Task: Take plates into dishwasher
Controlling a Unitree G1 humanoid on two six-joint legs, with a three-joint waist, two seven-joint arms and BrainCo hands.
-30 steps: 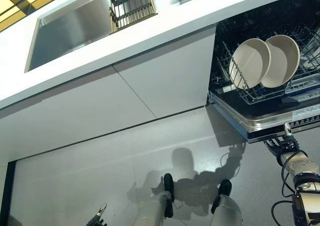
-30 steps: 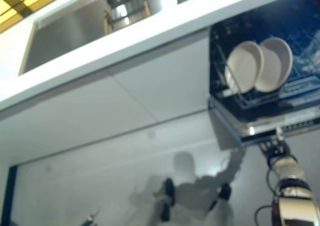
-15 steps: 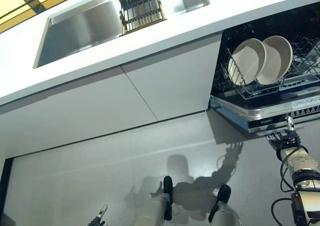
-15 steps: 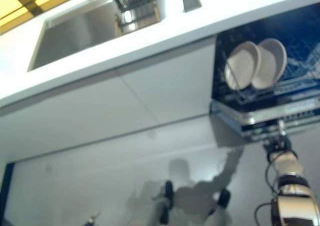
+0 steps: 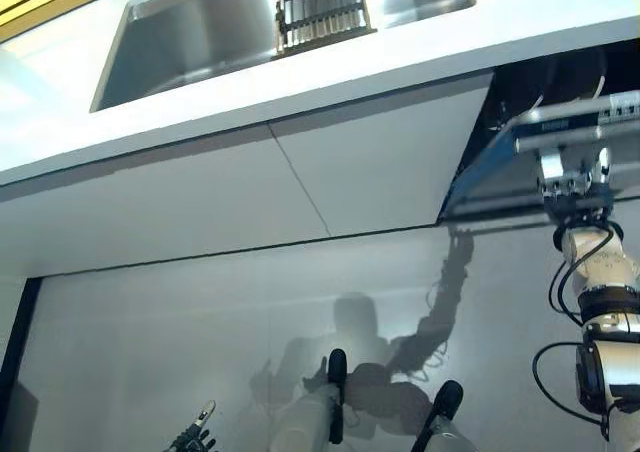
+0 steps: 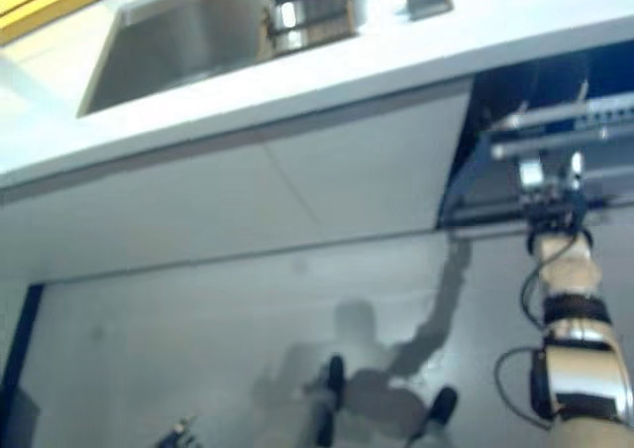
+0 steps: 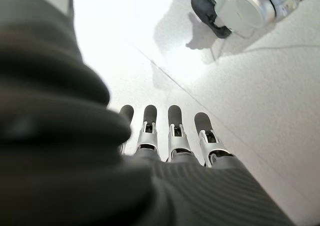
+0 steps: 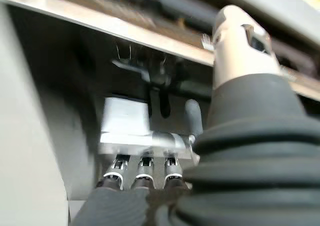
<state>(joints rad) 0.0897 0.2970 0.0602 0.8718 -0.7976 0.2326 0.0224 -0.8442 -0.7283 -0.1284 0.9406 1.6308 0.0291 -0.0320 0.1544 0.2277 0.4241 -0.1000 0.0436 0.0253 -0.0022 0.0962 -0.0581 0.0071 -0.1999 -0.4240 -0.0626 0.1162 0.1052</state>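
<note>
right robot hand raised, fingers straight — left robot hand low, fingers straight.

A brushed stainless-steel sink basin at eleven o'clock has a dull satin sheen, with a ribbed metal drying rack at twelve o'clock beside it. The smooth white countertop looks glossy. Below it, flat white cabinet panels are matt. The pale grey floor is smooth and faintly speckled. At three o'clock, the dishwasher door's metal edge gleams.
</note>
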